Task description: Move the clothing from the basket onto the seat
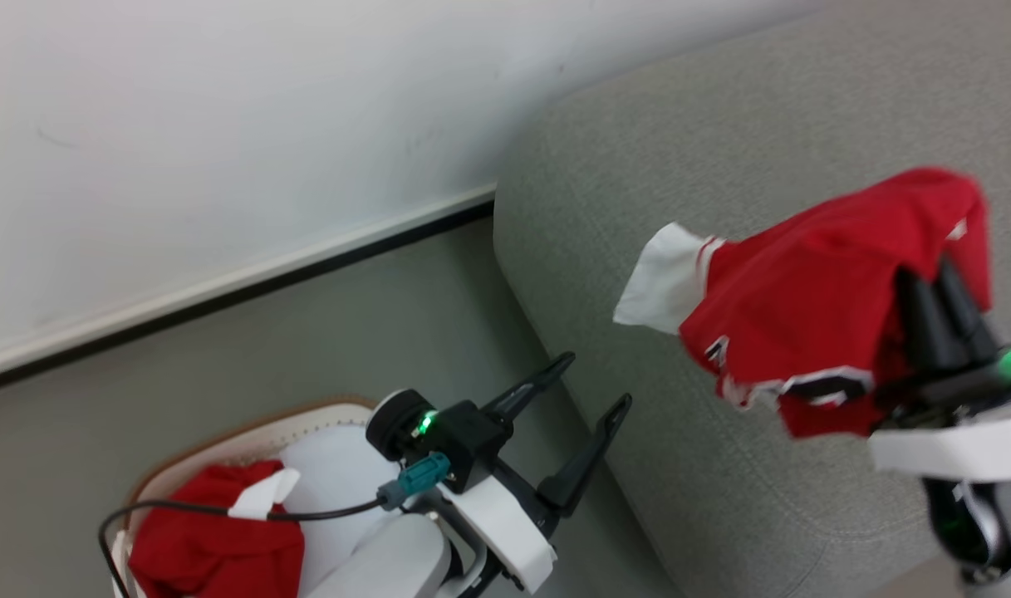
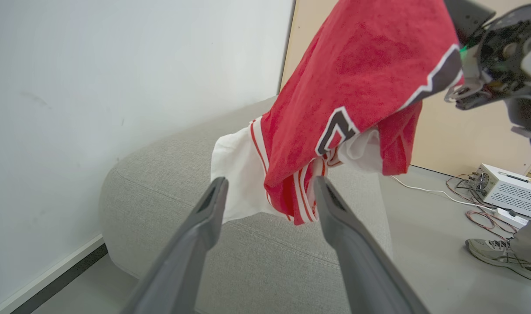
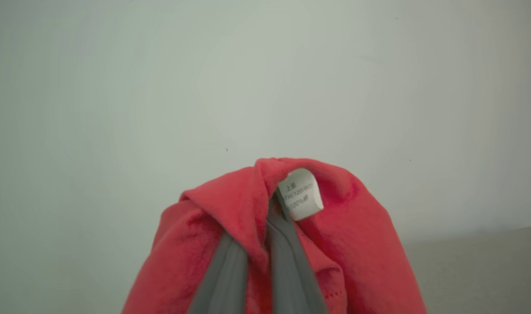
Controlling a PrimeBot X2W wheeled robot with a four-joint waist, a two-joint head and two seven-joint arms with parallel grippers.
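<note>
Your right gripper (image 1: 929, 286) is clamped on a red jersey (image 1: 804, 291), which drapes over its fingers above the grey sofa (image 1: 638, 166). Your left gripper (image 1: 596, 380) is spread wide and empty, just beside the sofa edge. The basket (image 1: 247, 432) sits behind its wrist with another red garment (image 1: 214, 540) inside. Past the jersey are a person's shoe (image 2: 501, 257), a white box (image 2: 509, 192) and cables (image 2: 481, 216).

Basket (image 1: 247, 436): cut off by the head view's bottom edge, partly hidden behind the left arm (image 1: 389, 556). Right end effector (image 1: 929, 286): fingertips buried in the held red garment (image 1: 804, 291). Care label (image 3: 299, 194): print illegible.
</note>
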